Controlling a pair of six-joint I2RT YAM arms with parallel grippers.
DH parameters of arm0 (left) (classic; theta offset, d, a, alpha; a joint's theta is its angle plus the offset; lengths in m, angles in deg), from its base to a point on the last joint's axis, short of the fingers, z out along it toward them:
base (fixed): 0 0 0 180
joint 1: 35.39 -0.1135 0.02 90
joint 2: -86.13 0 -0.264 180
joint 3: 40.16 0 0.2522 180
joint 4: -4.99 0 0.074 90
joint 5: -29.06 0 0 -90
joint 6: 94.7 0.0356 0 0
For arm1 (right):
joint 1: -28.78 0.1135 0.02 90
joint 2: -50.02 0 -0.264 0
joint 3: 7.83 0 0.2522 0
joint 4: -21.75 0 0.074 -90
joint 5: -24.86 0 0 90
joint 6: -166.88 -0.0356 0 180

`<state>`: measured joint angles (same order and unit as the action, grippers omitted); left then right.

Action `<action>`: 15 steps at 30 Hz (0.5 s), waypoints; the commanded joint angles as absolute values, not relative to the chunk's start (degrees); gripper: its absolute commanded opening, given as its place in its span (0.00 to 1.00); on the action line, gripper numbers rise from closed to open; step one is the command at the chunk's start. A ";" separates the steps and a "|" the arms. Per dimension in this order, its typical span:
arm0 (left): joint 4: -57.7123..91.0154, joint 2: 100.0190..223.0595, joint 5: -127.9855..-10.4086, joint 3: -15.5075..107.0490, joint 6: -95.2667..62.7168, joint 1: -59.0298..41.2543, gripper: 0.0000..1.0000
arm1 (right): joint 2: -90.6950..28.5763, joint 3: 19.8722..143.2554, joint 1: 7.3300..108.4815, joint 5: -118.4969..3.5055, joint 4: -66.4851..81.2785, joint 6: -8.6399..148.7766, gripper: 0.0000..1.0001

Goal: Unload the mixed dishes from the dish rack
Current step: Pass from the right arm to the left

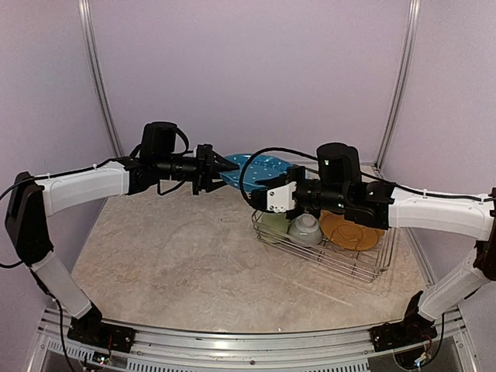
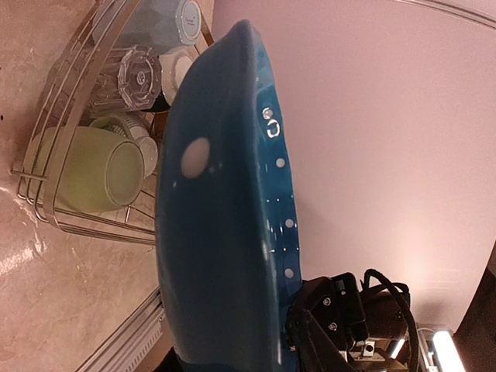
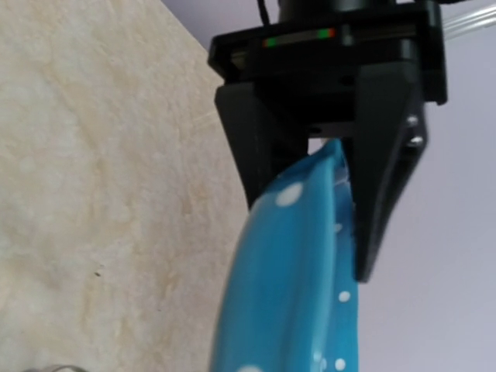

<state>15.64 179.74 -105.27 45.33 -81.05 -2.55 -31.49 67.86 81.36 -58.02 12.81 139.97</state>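
**Blue plate in the air between both grippers, over the rack's far-left corner**

- Nearest: bare tan table (image 1: pixel 170 248) in front of the arms.
- Right of centre: dish rack (image 1: pixel 341 260) sits on the table at an angle.
- In the rack's right half: yellow plates (image 1: pixel 349 230), leaning.
- At the rack's left end, from the left wrist view: pale green mug (image 2: pixel 85 170) upside down, base toward that camera. The clear glass (image 2: pixel 128 77) is beside it and the light blue mug (image 2: pixel 159 23) is beyond that.
- Further back: blue speckled plate (image 1: pixel 260 167) is clear of the rack wires, above the rack's far-left corner.
- Plate orientation: speckled face up, tilted toward the top camera. The diameter between the grippers runs left-right and slopes down a bit toward the right. Both wrist cameras see the plate at a slant.
- Right gripper (image 1: pixel 262 188): pinching the plate's right rim and carrying it.
- Left gripper (image 1: pixel 226 166): at the opposite rim. From the right wrist view its fingers (image 3: pixel 384 194) sit one on each face of the rim, close in. I can't tell if they are pressing the plate or just short of it.
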 commanded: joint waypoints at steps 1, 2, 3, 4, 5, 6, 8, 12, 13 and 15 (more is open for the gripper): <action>12.89 179.42 -105.36 45.58 -80.64 -2.65 0.30 | -32.15 68.40 82.54 -60.76 22.58 142.78 0.00; 12.87 179.39 -105.30 45.58 -80.61 -2.73 0.26 | -32.49 68.42 82.64 -61.32 22.85 142.99 0.00; 12.68 179.26 -105.23 45.58 -80.63 -2.91 0.21 | -32.78 68.49 82.77 -61.88 22.85 143.05 0.00; 12.69 179.18 -105.31 45.51 -80.75 -3.14 0.18 | -33.05 68.57 82.89 -62.29 22.77 142.98 0.00; 12.65 178.93 -105.28 45.32 -80.94 -3.31 0.15 | -33.23 68.59 82.92 -62.63 22.76 142.90 0.00; 12.53 178.74 -105.17 44.99 -81.12 -3.64 0.12 | -33.36 68.45 82.98 -62.86 22.94 142.85 0.00; 12.42 177.67 -104.98 44.27 -81.00 -4.46 0.05 | -33.39 68.14 83.00 -63.32 22.88 142.56 0.09; 13.07 175.34 -104.25 42.57 -81.07 -6.90 0.00 | -33.39 68.12 83.01 -64.69 23.12 140.36 0.44; 13.36 174.95 -104.38 42.37 -80.80 -7.47 0.00 | -33.45 67.89 83.01 -65.64 23.56 140.03 0.53; 14.20 174.03 -104.22 42.10 -80.16 -8.58 0.00 | -34.04 68.15 83.01 -66.91 23.32 139.39 0.67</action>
<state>17.13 178.42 -104.42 42.46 -82.47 -5.61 -34.20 67.75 82.67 -63.46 18.06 141.68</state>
